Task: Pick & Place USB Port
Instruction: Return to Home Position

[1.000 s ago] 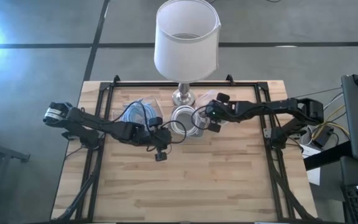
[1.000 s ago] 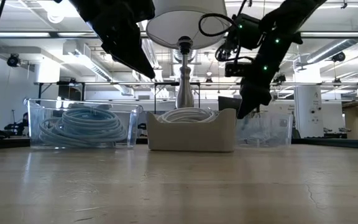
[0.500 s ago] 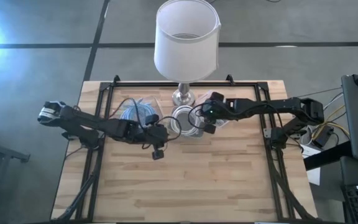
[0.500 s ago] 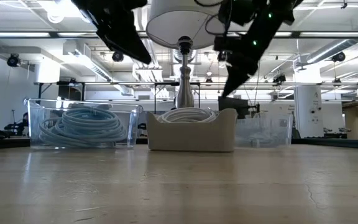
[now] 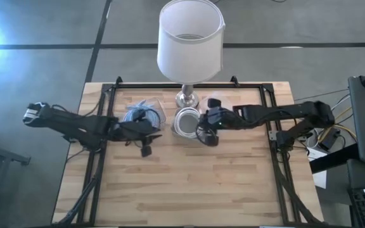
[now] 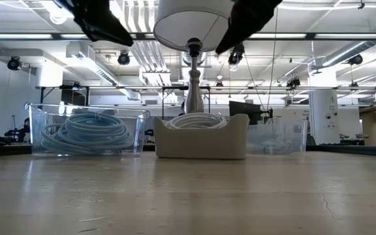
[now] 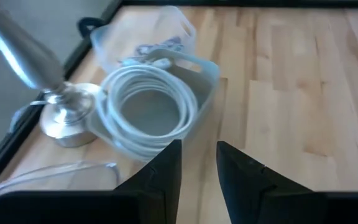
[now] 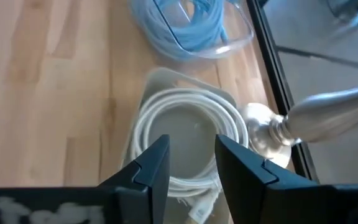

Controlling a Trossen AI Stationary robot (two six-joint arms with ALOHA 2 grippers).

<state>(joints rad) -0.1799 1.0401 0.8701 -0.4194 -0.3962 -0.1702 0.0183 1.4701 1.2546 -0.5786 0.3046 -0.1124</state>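
The white tub [image 5: 185, 120] with a white cable coil [image 7: 151, 112] stands mid-table in front of the lamp base [image 5: 185, 97]. Left of it a clear bin holds blue cable [image 5: 141, 114]. Right of it, a clear bin [image 6: 276, 137] with small parts [image 7: 160, 43] shows, mostly under my right arm in the high view. My left gripper [image 5: 146, 149] hovers open, near and left of the tub. My right gripper [image 5: 206, 136] hovers open by the tub's right near corner. Both are raised; the low view shows only arm parts [image 6: 100, 19] at its top.
The tall lamp with a white shade [image 5: 191, 38] rises at the far middle, its shade above the bins. A black frame rail [image 5: 106, 107] runs along the table's sides and far edge. Bare wood [image 5: 189, 183] spreads across the near half.
Both grippers have risen toward the top of the low view. My left gripper has drawn back toward the table's left edge, away from the tub. My right gripper has left the clear right-hand bin, moving left and toward the near edge, to the tub's corner.
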